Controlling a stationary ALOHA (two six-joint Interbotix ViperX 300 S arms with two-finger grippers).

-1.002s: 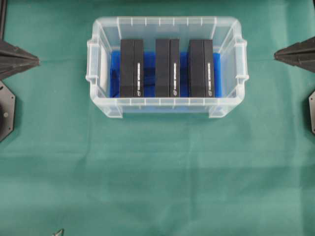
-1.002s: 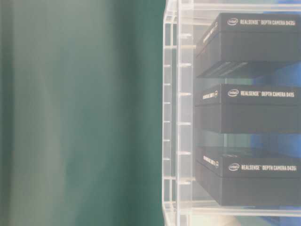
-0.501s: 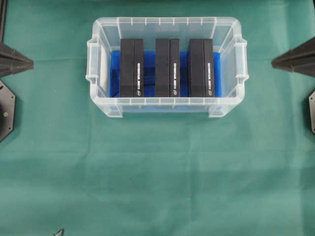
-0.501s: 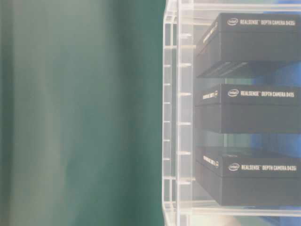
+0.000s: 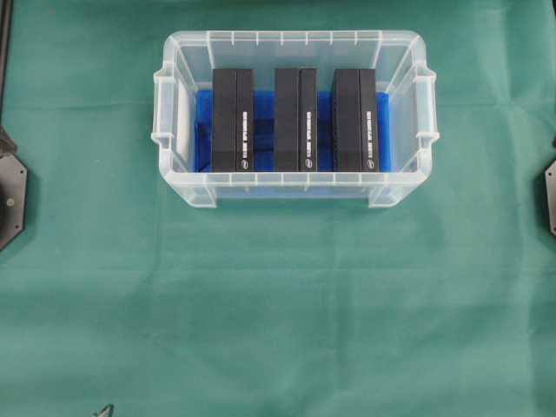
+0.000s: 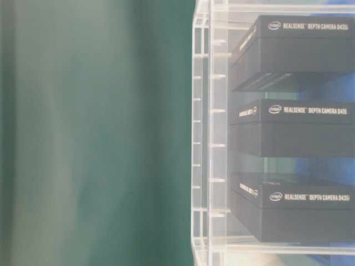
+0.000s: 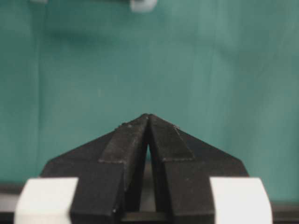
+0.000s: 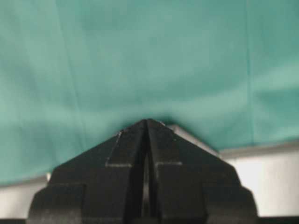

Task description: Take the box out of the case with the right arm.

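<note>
The clear case [image 5: 295, 187] on the green cloth [image 5: 278, 304] holds three black boxes [image 5: 295, 120] side by side on edge. The right gripper [image 8: 147, 122] and left gripper [image 7: 148, 116], both pinched closed and empty, show only in wrist views.

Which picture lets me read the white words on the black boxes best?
The table-level view: the boxes fill its right side, and "RealSense Depth Camera D435i" is readable. The overhead view shows all three boxes in the case, their print too tiny. Wrist views show no boxes.
</note>
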